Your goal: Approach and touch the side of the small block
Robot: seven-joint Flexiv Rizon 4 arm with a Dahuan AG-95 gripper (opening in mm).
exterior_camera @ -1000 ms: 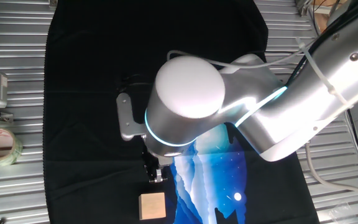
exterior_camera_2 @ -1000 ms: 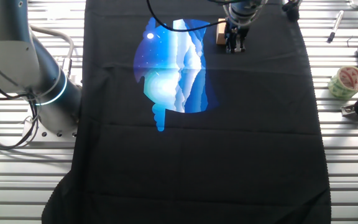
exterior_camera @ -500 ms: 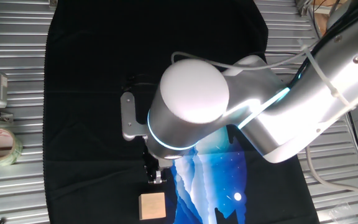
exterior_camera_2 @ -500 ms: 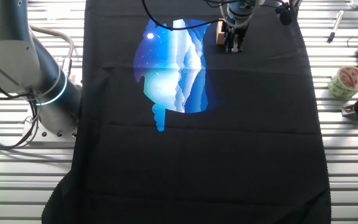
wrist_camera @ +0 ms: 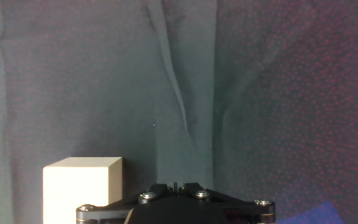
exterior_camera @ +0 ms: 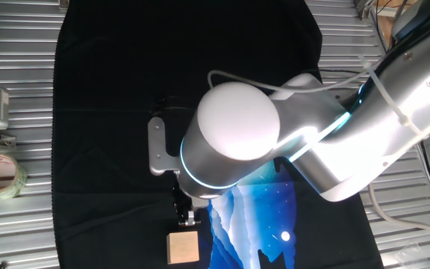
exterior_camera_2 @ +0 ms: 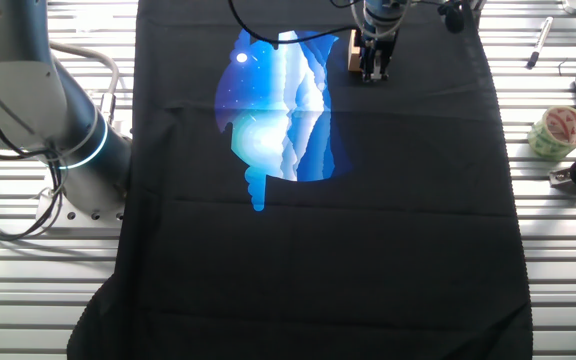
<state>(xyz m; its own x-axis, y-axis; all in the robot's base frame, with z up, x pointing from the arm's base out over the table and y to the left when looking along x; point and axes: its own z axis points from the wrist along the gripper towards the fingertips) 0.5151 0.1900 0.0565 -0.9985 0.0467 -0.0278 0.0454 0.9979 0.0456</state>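
Small block sits on the black cloth near the fixed view's 6 o'clock edge, just beside the end effector, fingers together and empty, mid-approach; next, I judge, a short nudge toward 6 o'clock.

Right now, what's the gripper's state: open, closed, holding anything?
Gripper: fingers look closed together, holding nothing. It sits close beside the small block; contact cannot be told.

No legible text or labels.
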